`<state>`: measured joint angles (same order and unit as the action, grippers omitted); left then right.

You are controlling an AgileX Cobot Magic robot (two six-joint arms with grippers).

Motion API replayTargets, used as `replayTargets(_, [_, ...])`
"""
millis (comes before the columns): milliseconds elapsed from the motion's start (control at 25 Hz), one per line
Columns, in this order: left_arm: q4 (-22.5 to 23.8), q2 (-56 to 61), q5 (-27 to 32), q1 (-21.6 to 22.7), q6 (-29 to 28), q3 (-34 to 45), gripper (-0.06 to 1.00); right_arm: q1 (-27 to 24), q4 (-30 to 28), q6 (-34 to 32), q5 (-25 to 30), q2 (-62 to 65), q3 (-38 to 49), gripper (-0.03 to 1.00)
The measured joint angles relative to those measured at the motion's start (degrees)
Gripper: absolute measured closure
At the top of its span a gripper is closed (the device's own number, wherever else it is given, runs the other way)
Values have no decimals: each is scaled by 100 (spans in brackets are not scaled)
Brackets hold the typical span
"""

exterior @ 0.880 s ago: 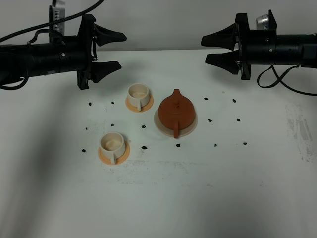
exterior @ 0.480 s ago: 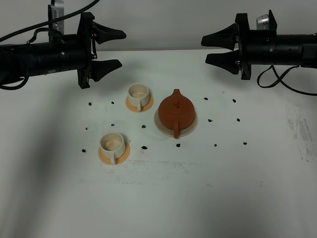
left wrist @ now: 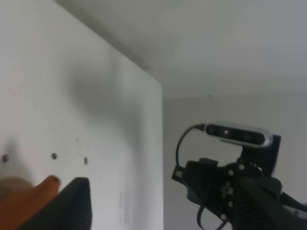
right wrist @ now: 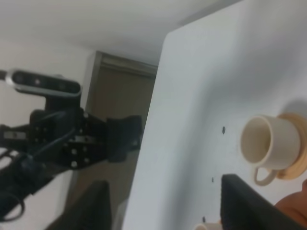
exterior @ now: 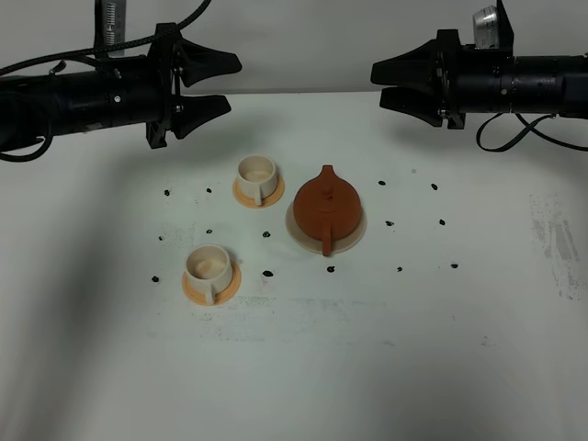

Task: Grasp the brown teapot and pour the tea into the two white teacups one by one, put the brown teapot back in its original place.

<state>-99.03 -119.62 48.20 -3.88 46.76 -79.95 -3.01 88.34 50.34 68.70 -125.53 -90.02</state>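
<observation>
My left gripper hangs over the back left of the white table, jaws spread wide, gripping nothing. Next come the front cup and then the back cup (each on a small orange coaster). Just right of the back cup, the brown teapot sits on its round beige disc, handle pointing at the front edge. My right gripper hovers at the back right, jaws spread too, empty, well apart from the teapot.

A white table is recorded, dotted with small black marks set in rows. Faint grey scuffing is noted near its right edge. A pale wall is seen behind.
</observation>
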Motion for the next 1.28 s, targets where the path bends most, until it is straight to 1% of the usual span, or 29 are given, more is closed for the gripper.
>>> replayTargets(40, [63,7,-9,0,68,-2,41,0,-158,57,-83,49,0,48])
replayTargets(120, [335,87,-155,0,206,-2,44,0,-596,90,-352,249,0,48])
replayTargets(240, [1026,377,-625,0,313,-2,49,0,-1513,38,-914,640,0,49])
replayTargets(320, [1517,653,-997,0,333,-4,53,0,-2191,-150,-1269,885,0,50])
replayTargets(400, [2082,909,-1270,0,333,-4,55,0,-2682,-363,-1518,1120,0,51])
replayTargets(480, [2571,1191,-1554,0,320,44,58,0,-2982,-543,-1712,1310,0,52])
replayTargets(560, [2814,1502,-1940,0,320,272,59,0,-3133,-590,-1867,1511,30,52])
replayTargets(640, [2929,1891,-2448,0,477,588,61,0,-3156,-545,-2110,1809,159,53])
replayTargets(720, [2949,2254,-2859,0,692,940,61,0,-3143,-440,-2358,2056,355,53])
replayTargets(840, [2953,2817,-3300,0,934,1399,62,0,-3105,-212,-2764,2426,766,53])
replayTargets(920, [2955,3197,-3594,0,1118,1683,62,0,-2956,59,-3120,2595,1068,53])
replayTargets(1040, [2959,3682,-4003,0,1327,2103,62,0,-2461,550,-3611,2825,1513,53])
replayTargets(1120, [2959,3968,-4158,0,1363,2392,62,0,-2054,860,-3830,2952,1793,53])
replayTargets(1280, [2959,4560,-4235,0,1382,2962,62,14,-982,1495,-3907,3082,2382,53])
